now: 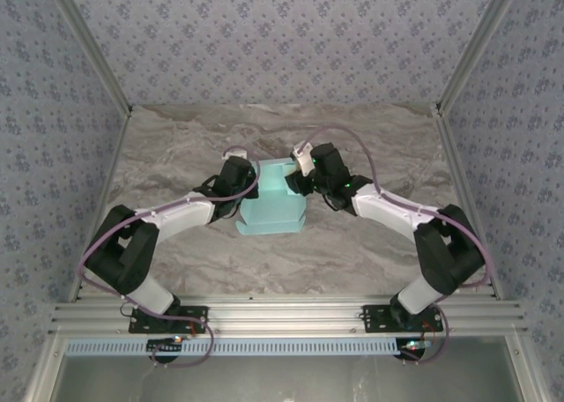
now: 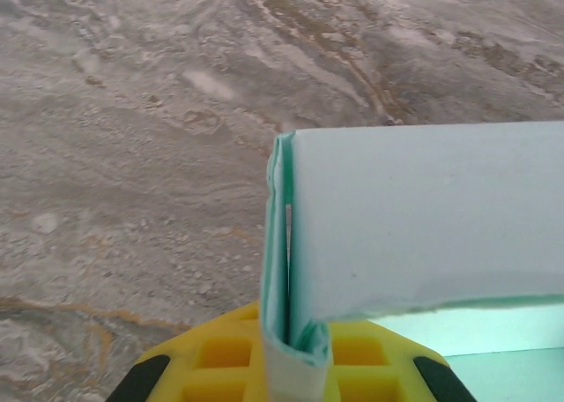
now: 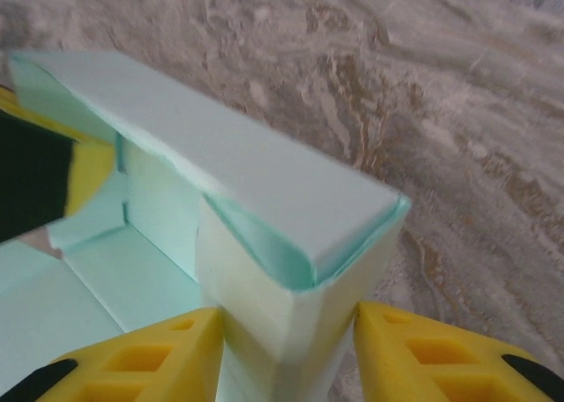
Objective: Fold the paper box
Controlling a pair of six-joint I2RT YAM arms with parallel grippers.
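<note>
As the card is pinched on the left side only, the left gripper (image 2: pixel 295 353) is seen with its jaws together on a doubled wall of the paper box (image 2: pixel 423 217), the thin mint layers squeezed flat between the yellow pads (image 2: pixel 220 362). Opposite, the right gripper (image 3: pixel 286 353) is set astride a folded corner, with a yellow finger (image 3: pixel 423 358) beside each face. Its jaws are judged to be part open around that corner.

Moving outward, the box is found mid-way across the marbled table (image 1: pixel 370 252), between the two wrists. Its far wall is raised and the rest of the card is spread toward the arm bases.

A wall-forming step is judged to be in hand: one long side is rolled over and tucked, and its end corner is straddled for squaring. What is called for next (a judgement, nothing more) is a firm press along the crease so the tucked flap locks, with the left hold used as an anchor.

From overhead, the whole layout is given. The layered edge under the pads is shown by the left wrist camera. The hollow inside and the rolled-over rim are revealed by the right wrist camera.
</note>
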